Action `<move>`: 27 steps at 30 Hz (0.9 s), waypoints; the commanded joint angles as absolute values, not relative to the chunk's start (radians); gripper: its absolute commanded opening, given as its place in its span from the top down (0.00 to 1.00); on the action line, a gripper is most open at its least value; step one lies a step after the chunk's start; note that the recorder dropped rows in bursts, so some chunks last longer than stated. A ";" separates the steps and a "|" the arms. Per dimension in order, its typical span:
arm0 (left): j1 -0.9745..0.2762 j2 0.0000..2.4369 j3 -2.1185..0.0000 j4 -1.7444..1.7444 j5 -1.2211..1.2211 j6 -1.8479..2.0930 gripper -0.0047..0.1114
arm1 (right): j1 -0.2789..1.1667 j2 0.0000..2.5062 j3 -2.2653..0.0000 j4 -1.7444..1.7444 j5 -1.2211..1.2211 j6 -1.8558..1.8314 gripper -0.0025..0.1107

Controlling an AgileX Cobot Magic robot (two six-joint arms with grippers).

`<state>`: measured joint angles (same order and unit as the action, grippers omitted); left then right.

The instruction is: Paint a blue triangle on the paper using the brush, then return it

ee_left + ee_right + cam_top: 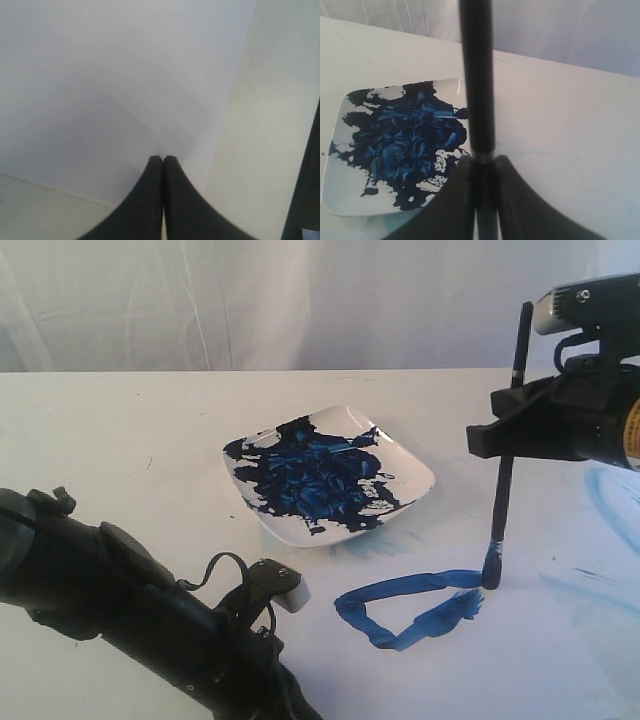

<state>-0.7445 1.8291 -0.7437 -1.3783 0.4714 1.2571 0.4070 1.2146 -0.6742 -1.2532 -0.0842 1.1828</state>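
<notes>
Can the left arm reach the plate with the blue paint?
Probably yes. The left tool is shut, over the paper. In the exterior view nothing stands between its arm and the plate; the brush is off to the other side.

Bright, flat, washed-out light, faint shadows, soft focus (wrist views blurriest)

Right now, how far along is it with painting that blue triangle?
Mostly done: the blue triangle looks closed, three thick sides joined on the paper. In hand: the right jaws grip the brush nearly upright, its bristles touching one corner of the outline. Left to do: lift the brush away and put it back.
</notes>
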 commanded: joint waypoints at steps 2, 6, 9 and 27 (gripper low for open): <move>-0.752 1.826 -0.743 -1.375 0.489 1.259 0.96 | 0.407 1.248 -0.677 -1.253 -0.181 1.155 0.98; -0.752 1.826 -0.743 -1.375 0.489 1.259 0.96 | 0.407 1.248 -0.677 -1.251 -0.182 1.155 0.98; -0.752 1.826 -0.743 -1.375 0.489 1.259 0.96 | 0.407 1.248 -0.677 -1.250 -0.182 1.155 0.98; -0.752 1.826 -0.743 -1.375 0.489 1.259 0.96 | 0.407 1.169 -0.627 -1.253 -0.182 1.247 0.98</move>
